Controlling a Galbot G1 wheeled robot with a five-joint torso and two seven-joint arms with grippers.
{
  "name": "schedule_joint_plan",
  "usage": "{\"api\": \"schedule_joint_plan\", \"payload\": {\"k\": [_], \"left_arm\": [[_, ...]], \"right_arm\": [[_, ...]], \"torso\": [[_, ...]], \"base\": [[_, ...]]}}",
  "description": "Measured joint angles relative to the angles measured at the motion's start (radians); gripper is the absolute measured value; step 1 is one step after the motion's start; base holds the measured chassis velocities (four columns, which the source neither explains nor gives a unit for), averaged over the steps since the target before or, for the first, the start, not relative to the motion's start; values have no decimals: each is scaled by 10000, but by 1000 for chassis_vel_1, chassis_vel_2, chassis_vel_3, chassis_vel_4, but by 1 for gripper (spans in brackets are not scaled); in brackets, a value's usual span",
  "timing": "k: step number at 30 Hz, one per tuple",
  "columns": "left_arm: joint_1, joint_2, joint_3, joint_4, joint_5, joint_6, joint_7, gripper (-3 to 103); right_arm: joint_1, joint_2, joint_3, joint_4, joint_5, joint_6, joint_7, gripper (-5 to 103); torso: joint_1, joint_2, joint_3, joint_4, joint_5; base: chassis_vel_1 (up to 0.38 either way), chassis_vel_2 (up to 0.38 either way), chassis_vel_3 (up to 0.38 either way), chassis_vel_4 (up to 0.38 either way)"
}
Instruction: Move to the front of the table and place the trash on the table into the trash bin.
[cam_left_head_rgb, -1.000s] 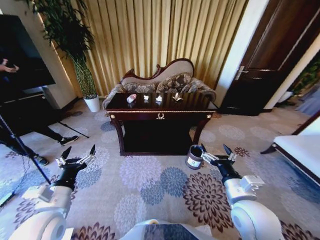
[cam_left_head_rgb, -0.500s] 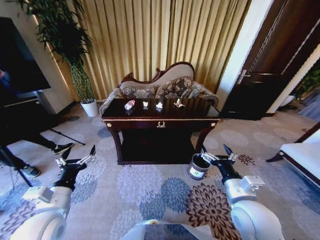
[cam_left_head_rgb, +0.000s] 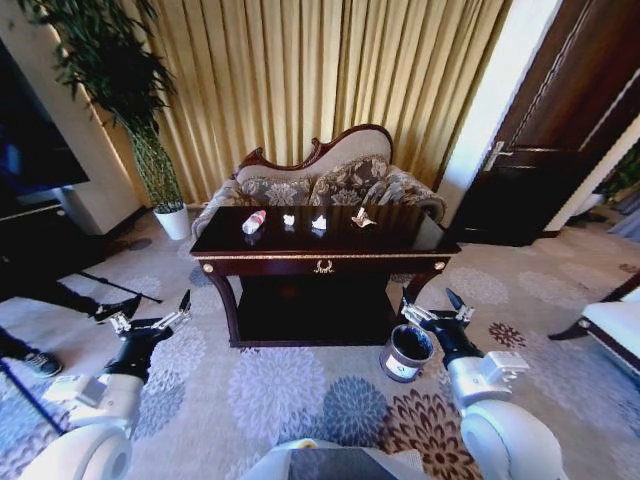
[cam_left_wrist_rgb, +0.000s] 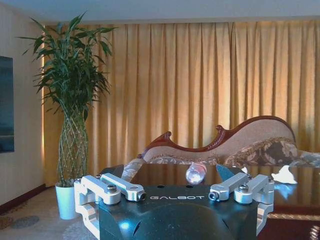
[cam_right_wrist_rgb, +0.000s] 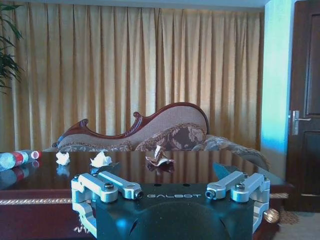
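Worktop (cam_left_head_rgb: 320, 248) sits ahead of you, dark and glossy, sofa (cam_left_head_rgb: 320, 180) behind it. Bottle (cam_left_head_rgb: 254, 221) lies toward its left; three paper wads (cam_left_head_rgb: 319, 222) lie in a row to the bottle's right. Trash bin (cam_left_head_rgb: 406, 353) stands on the carpet by the worktop's near right leg, just beside your right tool (cam_left_head_rgb: 433, 304). Left tool (cam_left_head_rgb: 158, 311) hovers low at left. Both tools spread wide, holding nothing.

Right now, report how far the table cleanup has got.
Done: the robot faces the table front. In hand: nothing; left pincer and right pincer hang open and empty short of it. Left: the bottle and three paper wads lie on top; the trash bin stands on the carpet by the right pincer.
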Motion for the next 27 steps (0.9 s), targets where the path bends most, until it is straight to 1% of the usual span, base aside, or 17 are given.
{"api": "schedule_joint_plan", "payload": {"k": [15,27], "left_arm": [[7,-96,36,0,57,-4,8,100],[10,-122,32,0,56,-19,4,100]], "right_arm": [[-2,36,-35,0,-52,6,3,100],[11,41,-114,0,-169,-25,1,100]], "torso": [[1,0,1,0,2],[1,0,0,0,3]], "base": [[-217,217,222,-208],[-194,207,191,-189]]}}
